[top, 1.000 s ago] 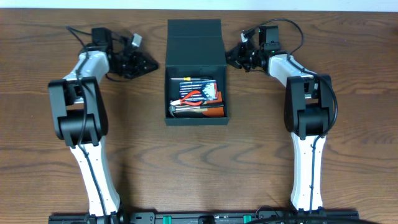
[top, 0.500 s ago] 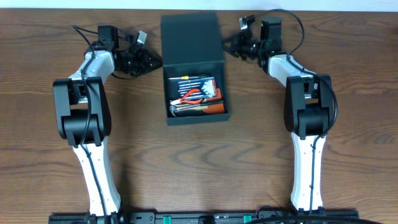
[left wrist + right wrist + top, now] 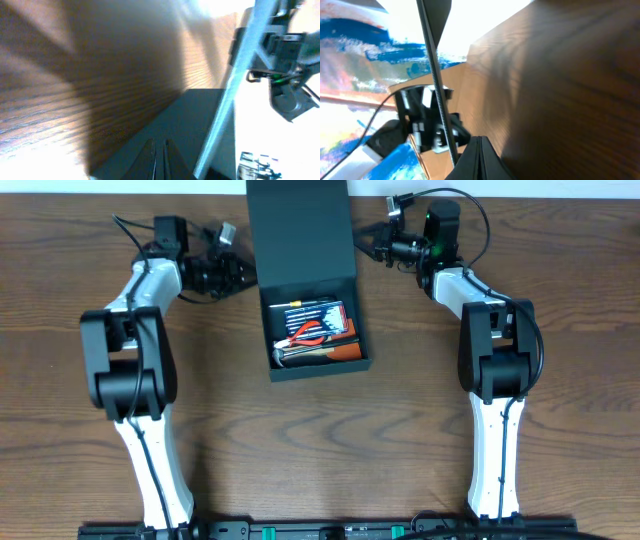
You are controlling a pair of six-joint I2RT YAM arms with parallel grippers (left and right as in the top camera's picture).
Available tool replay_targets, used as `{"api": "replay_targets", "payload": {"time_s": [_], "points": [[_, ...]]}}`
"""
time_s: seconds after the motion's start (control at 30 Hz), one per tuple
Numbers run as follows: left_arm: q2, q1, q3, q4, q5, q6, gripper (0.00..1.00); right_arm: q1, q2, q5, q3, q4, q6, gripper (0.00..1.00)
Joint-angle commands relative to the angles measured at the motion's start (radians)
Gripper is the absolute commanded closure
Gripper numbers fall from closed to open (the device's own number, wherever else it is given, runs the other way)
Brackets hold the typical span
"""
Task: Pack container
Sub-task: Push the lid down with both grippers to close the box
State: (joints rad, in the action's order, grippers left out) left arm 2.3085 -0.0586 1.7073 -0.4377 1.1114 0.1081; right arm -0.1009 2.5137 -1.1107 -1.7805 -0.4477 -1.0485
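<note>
We find the container (image 3: 318,367) on the table (image 3: 400,440), toward 12 o'clock from the table's centre, between the two arms. Its lid (image 3: 298,230) is raised from the hinge on the box's 12 o'clock side, leaving the interior exposed. Inside lie red-handled pliers (image 3: 312,332) with other small tools we cannot identify. The left gripper (image 3: 243,277) sits at 9 o'clock of the lid, at its edge, fingers pressed together with nothing between them. The right gripper (image 3: 366,248) sits at 3 o'clock of the lid, fingers likewise together. We cannot tell from the wrist views whether either tip touches the lid.
</note>
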Motion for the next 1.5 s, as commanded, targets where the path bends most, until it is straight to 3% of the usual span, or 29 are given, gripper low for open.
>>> {"api": "replay_targets", "payload": {"time_s": [0.0,0.2,0.53,0.67,0.93,1.2,1.3,1.47], "points": [[-0.177,0.008,0.004,0.005,-0.010,0.002,0.94,0.001,-0.006,-0.067,-0.005,-0.060,-0.076,0.98],[-0.326,0.039,0.004,-0.053,-0.115,-0.009,0.94,0.001,-0.069,-0.068,-0.005,-0.076,-0.095,0.98],[-0.391,0.044,0.004,-0.267,-0.119,-0.063,0.94,-0.012,-0.245,-0.105,-0.005,-0.057,-0.099,0.98],[-0.423,0.044,0.004,-0.307,-0.118,-0.063,0.94,-0.020,-0.328,-0.138,-0.005,0.029,-0.066,0.98],[-0.668,0.044,0.004,-0.434,-0.129,-0.062,0.94,-0.026,-0.510,-0.036,-0.005,0.479,0.258,0.98],[-0.948,0.044,0.004,-0.445,-0.389,-0.058,0.94,-0.051,-0.619,0.250,-0.005,1.156,0.674,0.99],[-0.999,0.044,0.004,-0.453,-0.455,-0.058,0.94,-0.082,-0.627,0.326,-0.005,1.335,0.778,0.98],[-0.986,0.044,0.004,-0.513,-0.521,-0.058,0.94,-0.145,-0.653,0.465,-0.005,1.415,0.818,0.99]]}}
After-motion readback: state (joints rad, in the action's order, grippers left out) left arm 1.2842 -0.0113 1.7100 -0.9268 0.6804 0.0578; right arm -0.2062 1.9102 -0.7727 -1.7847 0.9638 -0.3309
